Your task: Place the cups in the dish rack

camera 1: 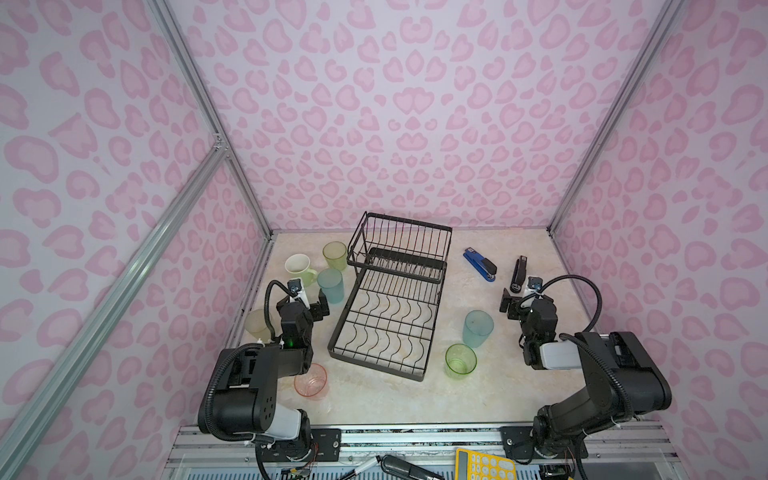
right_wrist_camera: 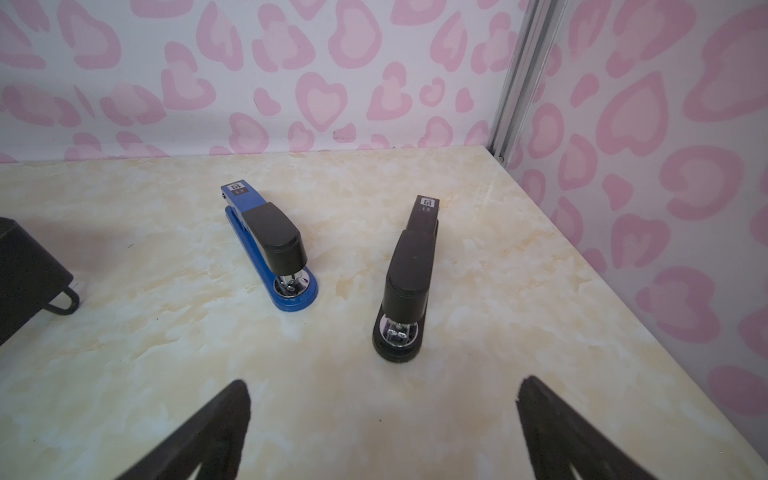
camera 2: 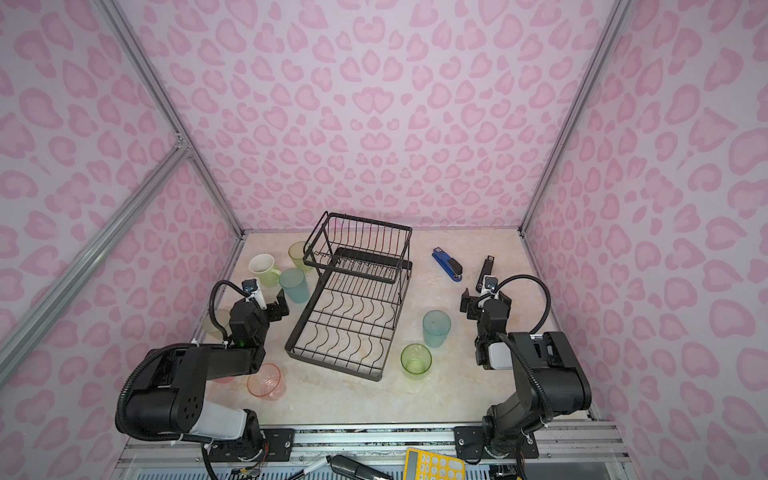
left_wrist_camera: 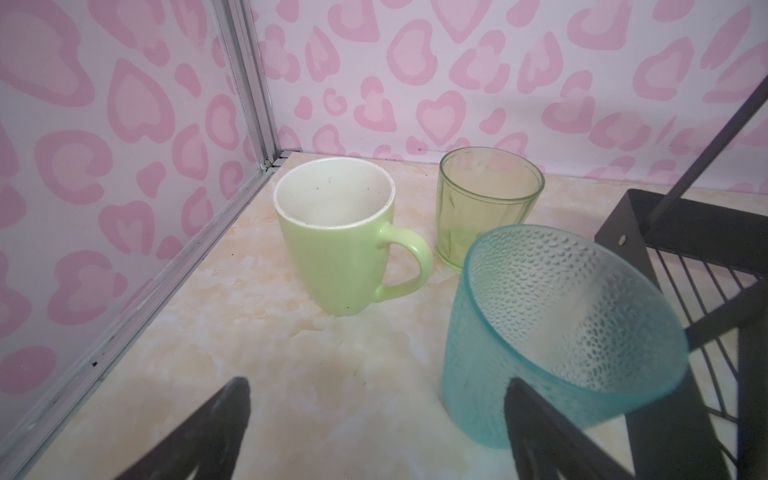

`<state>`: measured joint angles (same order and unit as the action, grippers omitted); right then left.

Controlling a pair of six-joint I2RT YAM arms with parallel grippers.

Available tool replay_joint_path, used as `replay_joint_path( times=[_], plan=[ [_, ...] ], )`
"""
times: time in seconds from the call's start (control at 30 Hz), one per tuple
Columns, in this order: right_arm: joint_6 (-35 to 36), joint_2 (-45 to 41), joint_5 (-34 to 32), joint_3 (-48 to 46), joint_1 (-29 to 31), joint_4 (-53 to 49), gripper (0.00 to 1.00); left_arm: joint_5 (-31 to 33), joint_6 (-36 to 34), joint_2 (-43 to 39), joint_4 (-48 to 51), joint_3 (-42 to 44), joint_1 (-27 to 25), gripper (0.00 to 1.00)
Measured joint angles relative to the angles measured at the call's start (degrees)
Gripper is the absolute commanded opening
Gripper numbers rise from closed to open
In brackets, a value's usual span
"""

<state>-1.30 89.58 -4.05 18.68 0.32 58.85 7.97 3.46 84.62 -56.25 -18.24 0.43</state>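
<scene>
The black wire dish rack (camera 1: 374, 365) stands mid-table with nothing in it, its raised basket (camera 1: 399, 245) at the far end. Left of it stand a pale-green mug (left_wrist_camera: 332, 249), a green tumbler (left_wrist_camera: 486, 203) and a dimpled blue tumbler (left_wrist_camera: 540, 332). My left gripper (left_wrist_camera: 376, 382) is open just short of them, one finger beside the blue tumbler's wall. A beige tumbler (camera 1: 257, 324) and a pink tumbler (camera 1: 311, 380) stand by the left arm. On the rack's right are a blue tumbler (camera 1: 478, 328) and a green tumbler (camera 1: 460, 360). My right gripper (right_wrist_camera: 386, 382) is open over bare table.
A blue stapler (right_wrist_camera: 270, 245) and a black stapler (right_wrist_camera: 409, 282) lie at the back right, just beyond the right gripper. Pink-patterned walls close three sides. A yellow calculator (camera 1: 484, 465) lies below the front rail.
</scene>
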Motion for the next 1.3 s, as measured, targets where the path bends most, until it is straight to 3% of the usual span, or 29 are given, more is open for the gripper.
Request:
replay_joint_path(
  times=[0.77, 1.03, 1.3],
  plan=[
    [-0.1, -1.1, -0.5, -2.3, 0.1, 1.6, 1.0, 0.0, 0.0, -0.3, 0.6, -0.2, 0.0, 0.97],
    [0.0, -8.9, -3.5, -3.5, 1.4, 1.2, 0.98, 2.6, 1.1, -6.8, 10.0, -4.6, -0.1, 0.98],
    [-0.2, -15.0, -11.1, -1.2, 3.7, -7.0, 0.97, 6.0, 5.6, -13.2, 25.8, -14.2, -0.5, 1.0]
  ],
)
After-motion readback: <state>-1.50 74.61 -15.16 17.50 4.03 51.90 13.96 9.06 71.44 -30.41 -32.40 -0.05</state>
